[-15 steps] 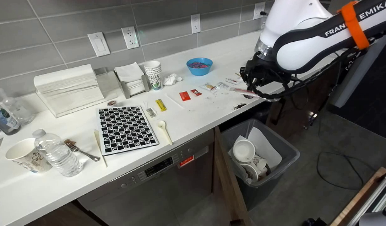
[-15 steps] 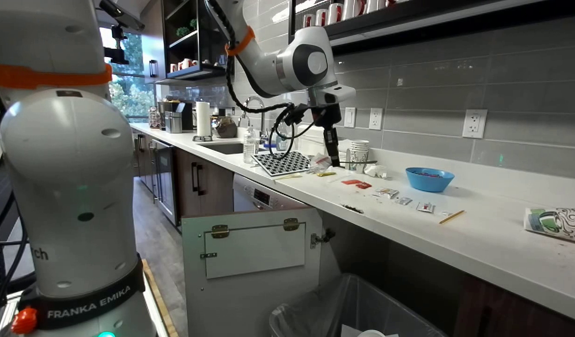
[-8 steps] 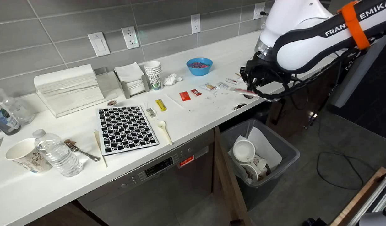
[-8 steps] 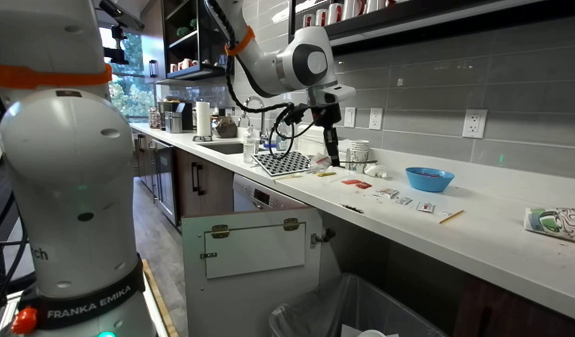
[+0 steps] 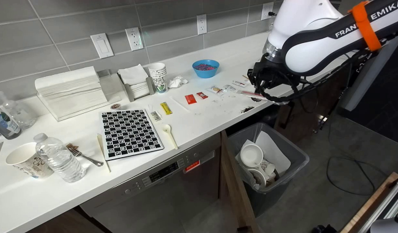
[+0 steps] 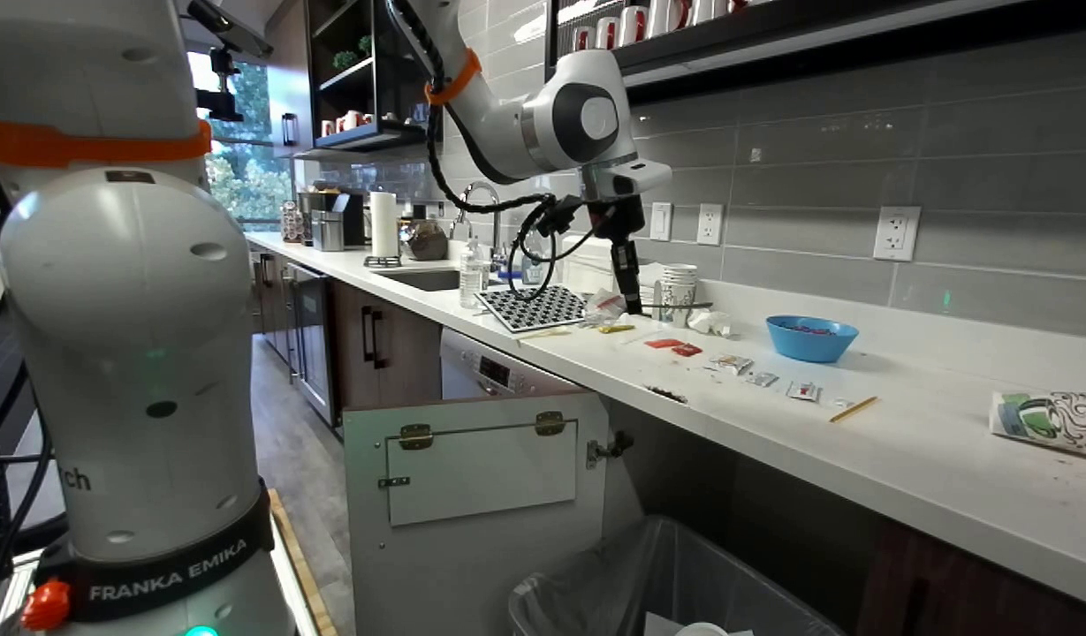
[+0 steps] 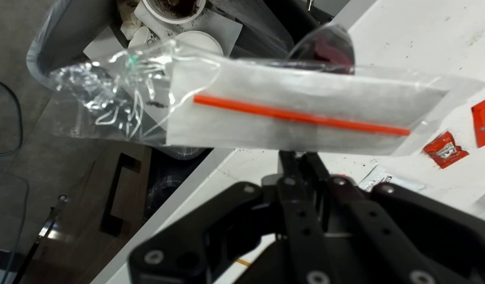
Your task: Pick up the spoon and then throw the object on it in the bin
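Observation:
My gripper [image 7: 299,154] is almost fully closed. Its fingertips are partly hidden behind a clear plastic wrapper [image 7: 345,138] with a red strip, which lies across them in the wrist view. The grey metallic spoon's [image 7: 333,47] bowl, with dark reddish tones, sticks out past the wrapper; its handle is hidden, and it seems held between the fingertips. In an exterior view the gripper [image 5: 256,85], wrapper [image 5: 249,94] and spoon bowl [image 5: 256,99] are over the counter's front edge. The dark grey bin [image 5: 292,171] stands below, with cups and papers inside; its rim [image 7: 35,63] shows in the wrist view.
An open cabinet door [image 6: 472,539] stands beside the bin. On the counter are a blue bowl [image 5: 206,72], red packets [image 5: 190,99], dark crumbs [image 5: 247,109], stacked cups [image 5: 158,79], a checkered board [image 5: 130,132], a pale spoon [image 5: 170,136], a fork [image 5: 88,158] and a bottle [image 5: 61,158].

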Available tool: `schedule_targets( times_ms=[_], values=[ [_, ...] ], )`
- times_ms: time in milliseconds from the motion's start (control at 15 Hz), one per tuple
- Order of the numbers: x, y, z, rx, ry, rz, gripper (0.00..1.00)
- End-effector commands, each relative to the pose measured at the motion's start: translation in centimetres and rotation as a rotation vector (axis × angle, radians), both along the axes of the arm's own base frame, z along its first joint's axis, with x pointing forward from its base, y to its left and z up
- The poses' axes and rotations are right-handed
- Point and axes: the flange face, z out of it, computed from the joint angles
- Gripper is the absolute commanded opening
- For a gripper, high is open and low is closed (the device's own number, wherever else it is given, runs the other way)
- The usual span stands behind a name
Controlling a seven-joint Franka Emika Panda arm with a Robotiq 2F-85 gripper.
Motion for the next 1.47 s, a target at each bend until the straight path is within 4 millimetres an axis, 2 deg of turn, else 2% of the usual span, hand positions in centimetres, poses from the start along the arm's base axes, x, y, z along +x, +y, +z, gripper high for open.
schedule_targets(
  times_ms=[0, 733, 800, 1067, 1200, 1400],
  values=[
    [0.0, 0.0, 0.0, 0.001, 0.001, 0.001, 0.09],
    [0.0, 0.0, 0.0, 0.001, 0.001, 0.001, 0.09],
    [0.0, -0.1, 0.1, -0.001, -0.002, -0.001, 0.02],
    [-0.3, -0.7, 0.5, -0.010, -0.025, -0.005, 0.02],
    [-0.6, -1.1, 1.2, -0.018, -0.072, 0.006, 0.02],
    [-1.2, -1.4, 2.8, -0.027, -0.240, 0.052, 0.02]
  ],
)
